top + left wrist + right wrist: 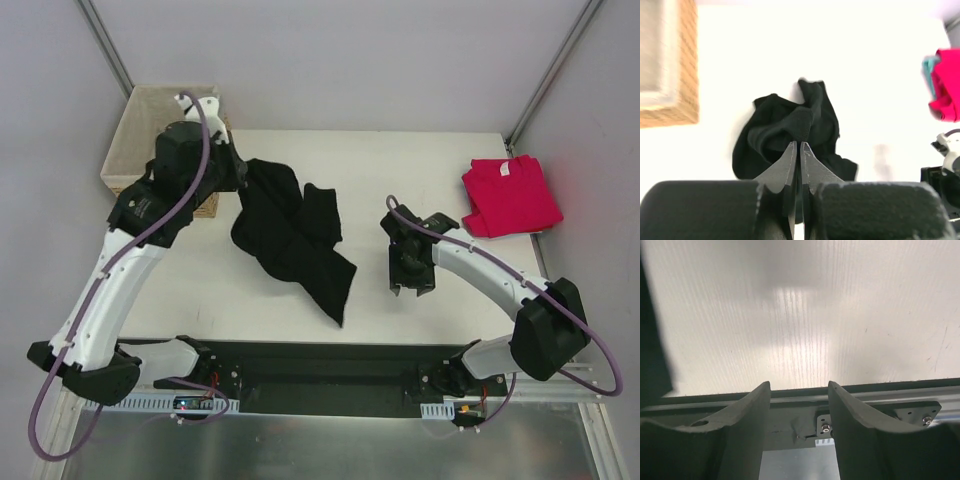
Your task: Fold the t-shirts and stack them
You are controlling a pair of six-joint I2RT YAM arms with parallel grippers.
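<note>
My left tool (pixel 240 172) (pixel 799 145) is clenched on the black t-shirt (pixel 295 235) (pixel 785 130). In the left wrist view its fingers (pixel 790 162) meet with a ridge of black cloth bunched right at their tips. From above, that shirt lies crumpled across the middle-left of the worktop (pixel 400 170), its far-left corner drawn up to the tool and the rest trailing toward the near edge. The print does not show.

The red t-shirt (pixel 510 195) (pixel 946 95) lies folded at the far-right corner, well apart from both tools. A small pale label (pixel 503 170) sits at its collar, too small for me to read.

My right tool (pixel 408 288) (pixel 799 385) is released, its jaws apart with only bare worktop between them, just right of the black shirt's trailing end.

The wicker basket (pixel 135 125) (pixel 670 100) stands beside the left tool at the far-left corner.
</note>
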